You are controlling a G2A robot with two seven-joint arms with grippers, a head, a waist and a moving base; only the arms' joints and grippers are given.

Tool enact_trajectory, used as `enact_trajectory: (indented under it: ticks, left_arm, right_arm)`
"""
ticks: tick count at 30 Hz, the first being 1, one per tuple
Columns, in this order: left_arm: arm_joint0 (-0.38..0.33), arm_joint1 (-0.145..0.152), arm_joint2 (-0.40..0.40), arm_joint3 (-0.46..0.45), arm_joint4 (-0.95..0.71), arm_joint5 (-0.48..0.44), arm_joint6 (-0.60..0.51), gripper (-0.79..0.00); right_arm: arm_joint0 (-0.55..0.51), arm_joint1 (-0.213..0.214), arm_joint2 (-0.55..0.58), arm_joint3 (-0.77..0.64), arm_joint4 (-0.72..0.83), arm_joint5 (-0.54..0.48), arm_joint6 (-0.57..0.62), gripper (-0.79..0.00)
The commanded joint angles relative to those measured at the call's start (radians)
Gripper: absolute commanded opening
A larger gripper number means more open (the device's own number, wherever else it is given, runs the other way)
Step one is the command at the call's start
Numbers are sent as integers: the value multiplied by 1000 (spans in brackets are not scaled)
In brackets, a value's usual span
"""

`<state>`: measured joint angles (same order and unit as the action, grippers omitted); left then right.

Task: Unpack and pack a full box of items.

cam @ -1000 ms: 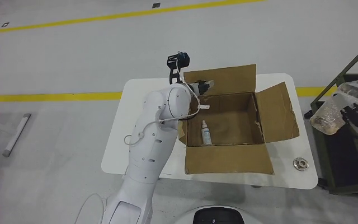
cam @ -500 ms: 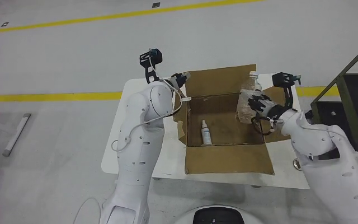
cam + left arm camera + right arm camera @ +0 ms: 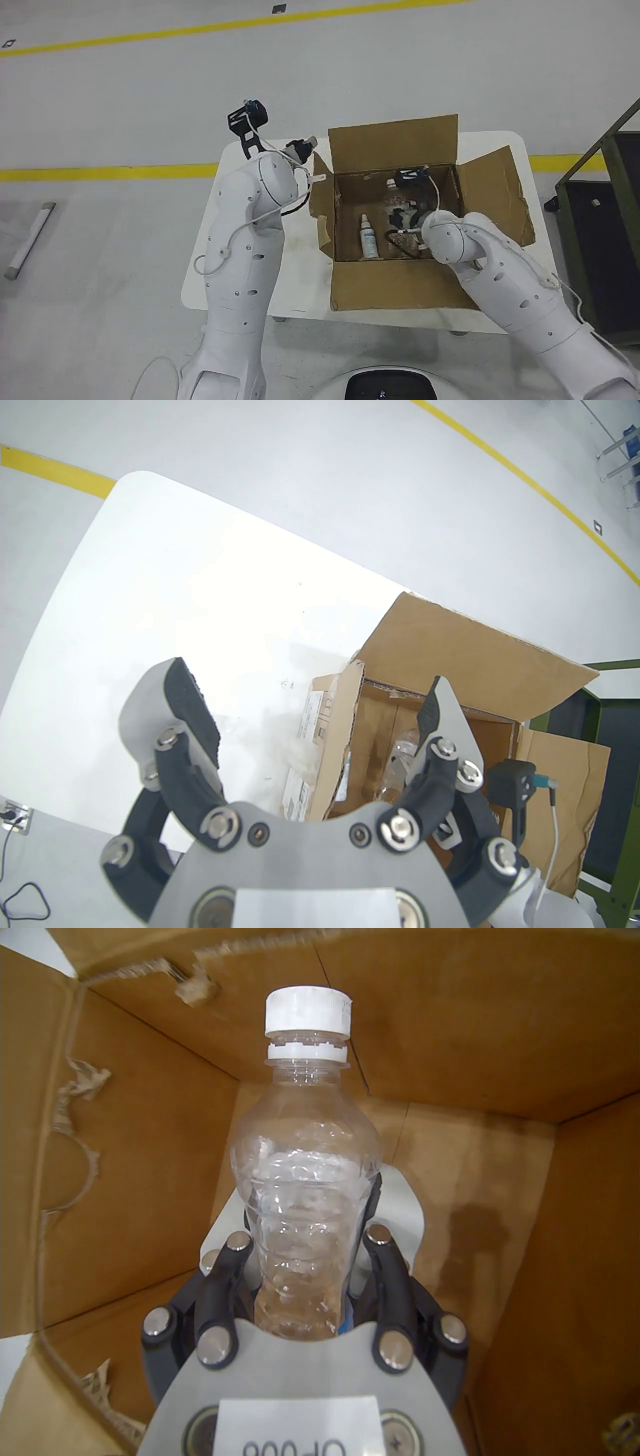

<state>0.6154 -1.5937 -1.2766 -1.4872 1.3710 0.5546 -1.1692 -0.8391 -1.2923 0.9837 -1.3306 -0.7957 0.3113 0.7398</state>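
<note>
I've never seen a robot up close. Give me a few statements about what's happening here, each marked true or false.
The right arm's jaws hold a clear bottle with a white cap. True.
That bottle is outside the cardboard box. False: it is inside the box.
The left arm's jaws grip a box flap. False: they are open and empty, above the table beside the box.
A small white bottle lies on the box floor. True.

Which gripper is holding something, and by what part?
Right gripper holds the bottle around its body, below the shoulder, inside the box. Left gripper is open, empty.
</note>
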Motion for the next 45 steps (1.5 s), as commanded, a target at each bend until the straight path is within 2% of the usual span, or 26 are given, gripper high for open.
enact_trajectory:
  ticks: [1, 2, 3, 5, 6, 7, 10, 12, 13, 15, 17, 18, 24, 25, 26, 27, 28, 31, 34, 37, 39, 41, 45]
  left_arm:
    - [-1, -1, 7, 5, 0, -4, -3, 0]
    - [-2, -2, 10, 7, 1, -5, -4, 0]
    - [-3, -3, 12, 7, -3, -6, -5, 0]
    - [-3, -5, 15, 11, -9, -10, -6, 0]
    - [-4, -5, 17, 14, -11, -11, -6, 0]
    - [-4, -6, 19, 17, -12, -12, -7, 0]
    - [-6, -9, 22, 24, -27, -12, -15, 0]
    - [-7, -10, 27, 27, -31, -15, -14, 0]
    - [-8, -11, 33, 25, -35, -25, -13, 0]
    - [-6, -13, 43, 14, -45, -43, -5, 0]
    - [-5, -15, 49, 10, -57, -47, -5, 0]
    - [-5, -17, 52, 11, -61, -48, -3, 0]
    - [-11, -21, 62, 24, -68, -48, 6, 0]
    - [-12, -21, 62, 24, -68, -50, 7, 0]
    - [-12, -21, 61, 24, -69, -50, 8, 0]
    - [-13, -22, 61, 23, -70, -51, 9, 0]
    - [-13, -22, 59, 22, -72, -50, 11, 0]
    - [-13, -22, 55, 21, -75, -50, 17, 0]
    - [-12, -23, 53, 20, -76, -53, 18, 0]
    - [-11, -23, 52, 19, -78, -55, 18, 0]
    - [-12, -24, 54, 17, -84, -60, 20, 0]
    - [-12, -26, 58, 17, -98, -68, 19, 0]
    - [-16, -31, 73, 24, -132, -79, 21, 0]
  right_arm:
    - [19, -9, -25, 38, 0, 6, 3, -751]
    - [30, -14, -38, 54, -7, 8, 7, -683]
    - [38, -18, -47, 69, -4, 7, 7, -526]
    - [50, -26, -59, 99, 9, 5, 16, -431]
    - [56, -29, -66, 110, 11, -4, 21, -357]
    - [61, -32, -71, 119, 15, -17, 26, -354]
    - [71, -37, -74, 143, 18, -22, 25, -209]
    - [72, -37, -65, 143, 26, -31, 26, -83]
    - [71, -36, -58, 136, 27, -34, 25, -102]
    - [63, -32, -37, 108, 30, -44, 24, -231]
    - [50, -24, -10, 74, 26, -45, 38, -111]
    - [43, -20, 3, 61, 25, -49, 54, 0]
    - [10, -3, 46, -28, -10, -88, 89, 0]
    - [-2, 1, 63, -60, -9, -89, 85, -31]
    - [-14, 5, 86, -102, -10, -88, 75, -391]
    - [-34, 12, 114, -150, -15, -88, 67, -465]
    - [-53, 21, 149, -213, -35, -93, 61, -597]
    - [-142, 49, 281, -411, -83, -98, 77, -785]
    - [-248, 77, 448, -617, -156, -83, 136, -785]
    - [-362, 101, 623, -775, -269, -64, 265, -785]
    - [-432, 111, 735, -848, -344, -28, 356, -785]
    - [-499, 115, 834, -901, -349, -13, 426, -785]
    - [-631, 120, 1004, -938, -331, -49, 551, -785]
